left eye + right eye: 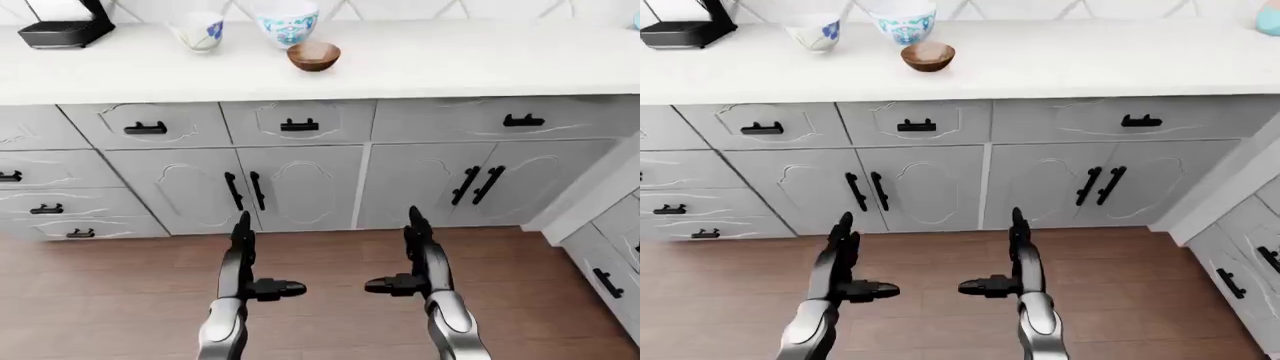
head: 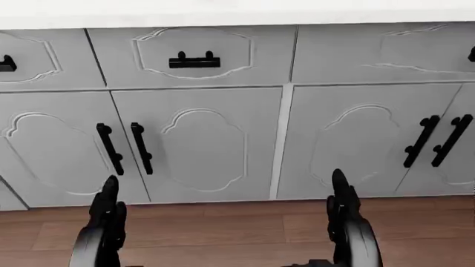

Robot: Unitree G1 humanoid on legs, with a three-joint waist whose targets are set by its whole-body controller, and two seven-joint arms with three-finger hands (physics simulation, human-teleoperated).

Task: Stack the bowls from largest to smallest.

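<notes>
Three bowls stand apart on the white counter point(image 1: 450, 60) at the top of the left-eye view. A white bowl with a blue flower point(image 1: 199, 31) is leftmost. A white bowl with teal pattern point(image 1: 287, 24) is beside it. A small brown bowl point(image 1: 313, 55) sits nearest the counter's edge. My left hand point(image 1: 256, 262) and right hand point(image 1: 405, 259) hang low over the wooden floor, well below the counter. Both are open with fingers straight and thumbs turned inward, holding nothing.
Grey cabinets with black handles point(image 1: 300, 180) run under the counter. A black appliance point(image 1: 65, 30) sits at the counter's top left. Another cabinet run point(image 1: 610, 247) juts out at the right. A teal object point(image 1: 1268, 19) peeks in at the top right.
</notes>
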